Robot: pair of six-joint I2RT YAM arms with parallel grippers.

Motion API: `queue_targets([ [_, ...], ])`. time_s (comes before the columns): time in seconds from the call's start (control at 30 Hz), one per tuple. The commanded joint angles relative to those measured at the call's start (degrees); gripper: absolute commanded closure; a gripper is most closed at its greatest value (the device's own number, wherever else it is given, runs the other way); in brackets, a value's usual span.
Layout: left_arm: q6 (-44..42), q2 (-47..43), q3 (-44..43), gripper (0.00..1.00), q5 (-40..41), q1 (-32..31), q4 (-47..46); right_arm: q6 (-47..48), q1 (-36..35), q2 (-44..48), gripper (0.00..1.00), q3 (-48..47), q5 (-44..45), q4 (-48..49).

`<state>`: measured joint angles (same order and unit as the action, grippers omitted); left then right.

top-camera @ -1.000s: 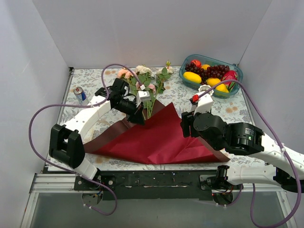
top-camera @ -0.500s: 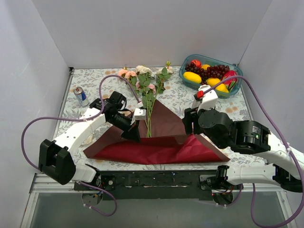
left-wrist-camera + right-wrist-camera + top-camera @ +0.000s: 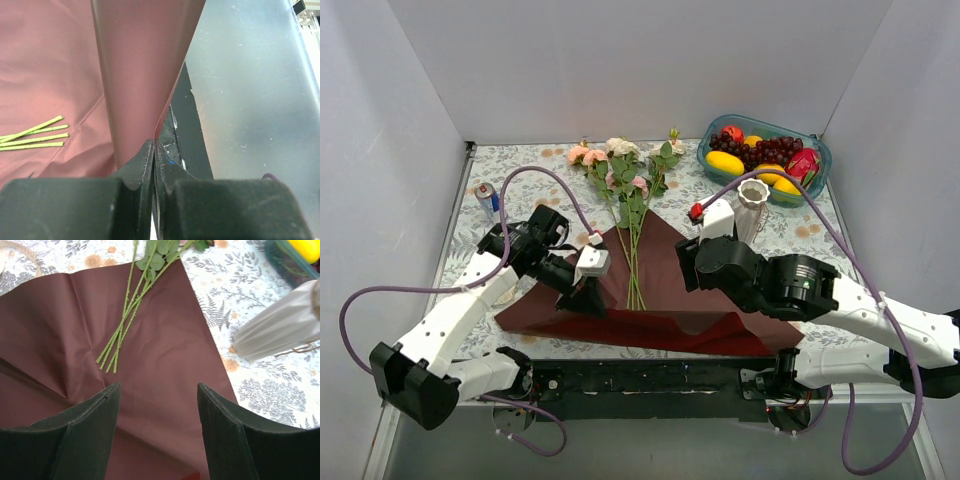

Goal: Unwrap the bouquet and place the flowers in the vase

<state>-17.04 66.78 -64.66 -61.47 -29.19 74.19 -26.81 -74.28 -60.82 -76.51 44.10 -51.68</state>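
Observation:
The bouquet is unwrapped. Its dark red paper [image 3: 670,270] lies spread on the table, and the flowers [image 3: 625,190] lie across it with their thin green stems [image 3: 125,325] on the sheet and their heads on the cloth beyond. My left gripper [image 3: 154,146] is shut on a raised fold of the paper [image 3: 135,75] at the sheet's near left [image 3: 582,298]. My right gripper [image 3: 159,390] hangs open over the paper's right half, holding nothing. The white ribbed vase [image 3: 753,205] stands upright just right of the paper and also shows in the right wrist view [image 3: 280,327].
A teal fruit bowl [image 3: 820,158] sits at the back right behind the vase. A drink can [image 3: 490,200] stands at the left edge. The near edge of the table and the black rail [image 3: 187,135] lie right beside my left fingers.
The heaped paper has been drawn out flatter toward the table's front. My left gripper moved toward the table's front and slightly up with the fold. The right arm shifted left, uncovering the vase.

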Motion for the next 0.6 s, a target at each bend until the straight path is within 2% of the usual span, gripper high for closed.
queue_targets([
  [0.0, -4.8, -4.3, 1.9, 0.98, -3.3, -0.4, 4.8, -0.2, -0.3, -1.6, 0.30, 1.0, -3.6, 6.2],
  [0.03, -4.2, -5.6, 2.1, 0.85, -3.4, -0.5, 4.8, -0.4, -0.3, -2.1, 0.30, 1.4, -4.1, 6.8],
  [0.07, -3.5, -6.6, 2.6, 0.77, -3.6, -0.7, 4.9, -0.6, -0.7, -2.4, 0.30, 1.7, -4.7, 7.7],
  [0.13, -3.2, -9.5, 2.8, 0.65, -3.7, -0.6, 4.9, -1.2, -1.0, -2.6, 0.31, 3.1, -5.3, 8.7],
  [0.27, -0.5, -12.8, 1.9, 0.48, -4.5, -0.8, 4.9, -2.8, -3.0, -2.9, 0.31, 5.9, -7.2, 10.8],
  [0.5, 6.4, -16.5, -3.9, 0.43, -2.4, -0.7, 3.0, -9.7, -11.6, -2.6, 0.31, 10.1, -5.3, 10.0],
  [0.57, 14.8, -17.6, -5.5, 0.43, -0.3, -0.8, -3.3, -12.8, -15.1, -3.0, 0.32, 10.8, -3.9, 8.8],
])
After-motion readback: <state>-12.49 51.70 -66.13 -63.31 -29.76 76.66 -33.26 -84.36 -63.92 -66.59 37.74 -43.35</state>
